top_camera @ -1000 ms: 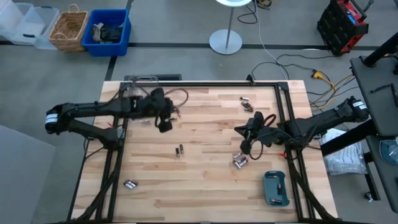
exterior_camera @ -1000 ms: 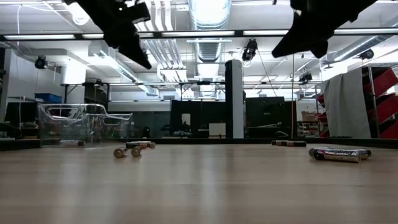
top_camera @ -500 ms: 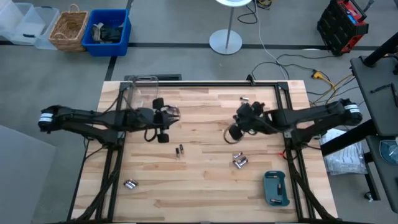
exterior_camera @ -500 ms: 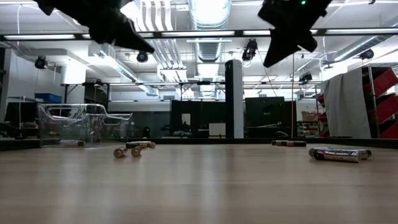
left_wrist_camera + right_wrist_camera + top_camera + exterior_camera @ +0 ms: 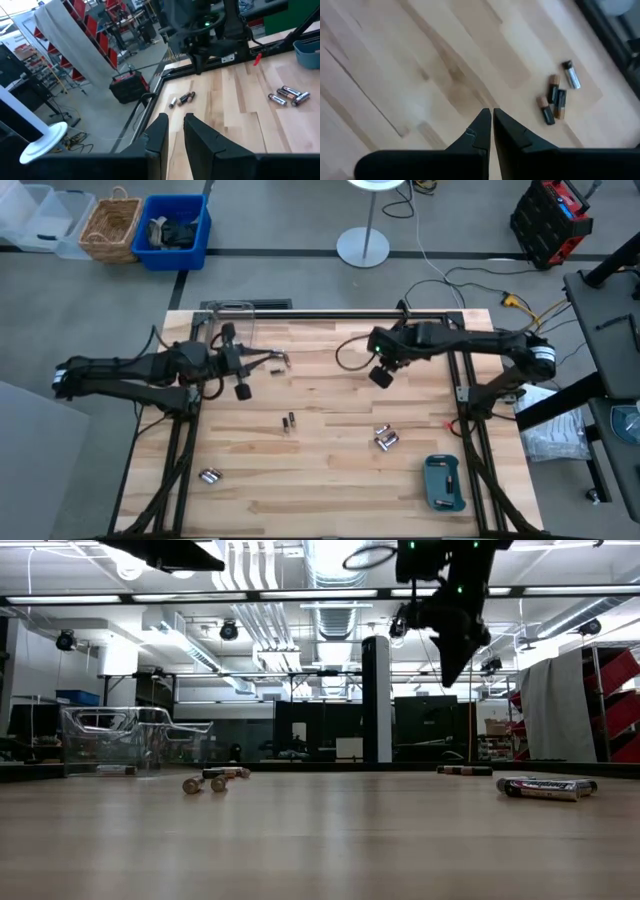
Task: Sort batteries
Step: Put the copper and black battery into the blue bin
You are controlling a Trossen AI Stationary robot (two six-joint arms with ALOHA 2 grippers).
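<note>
Batteries are scattered in little bunches all over the table (image 5: 330, 480), and neither arm has one.

On the overhead view as a clock face:
- A bunch of cells (image 5: 396, 344) sits at about 1 o'clock near the far edge; the right wrist camera shows it as four small ones (image 5: 556, 97) lying close together.
- A pair (image 5: 290, 421) lies near the center.
- A fatter cluster (image 5: 386, 438) is at about 4 o'clock.
- Another bunch (image 5: 209, 476) is at 8 o'clock.
- The teal tray (image 5: 444, 483) is at 5 o'clock with what looks like a cell or two in it.
- The clear box (image 5: 228, 320) stands at 11 o'clock.

The right pincer (image 5: 381, 375) hangs up in the air around 1 o'clock, close to the far bunch. Its fingers (image 5: 481, 131) are pinched nearly together with nothing between them. The left pincer (image 5: 241, 389) is around 10 o'clock by the clear box. Its fingers (image 5: 159, 135) are only a narrow gap apart, also empty.

What worries me is that those four cells are packed tight. If the right pincer drops in without spreading first, I'd bet it just pokes the pile and rolls the cells off. They're round, so a nudge could send one toward the nearby table edge. Coming down between two touching cells could also grab both, or pinch one crooked so it pops out.
</note>
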